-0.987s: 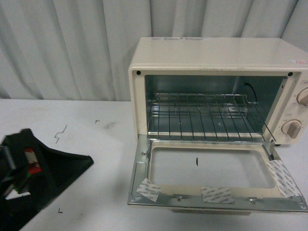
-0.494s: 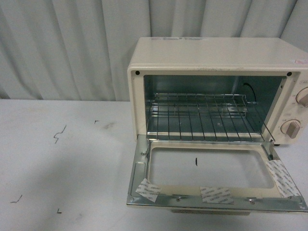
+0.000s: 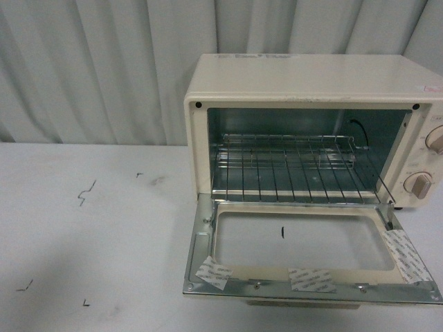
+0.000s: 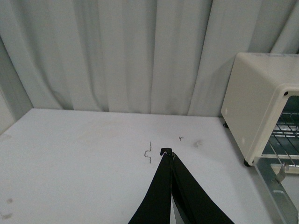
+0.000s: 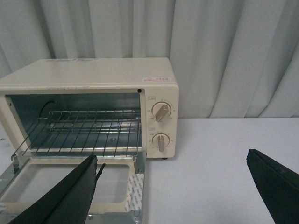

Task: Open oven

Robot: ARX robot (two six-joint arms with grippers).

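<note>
The oven (image 3: 311, 131) is set on the white worktop (image 3: 97, 228) before a pale curtain (image 3: 97, 69), with its door (image 3: 304, 259) dropped flat and the wire rack (image 3: 291, 166) exposed. The left hand (image 4: 167, 152) is seen pressed together, well apart from the oven's side. The right hand (image 5: 173, 177) is held spread wide in front of the oven, both fingers short of the door, nothing gripped.
</note>
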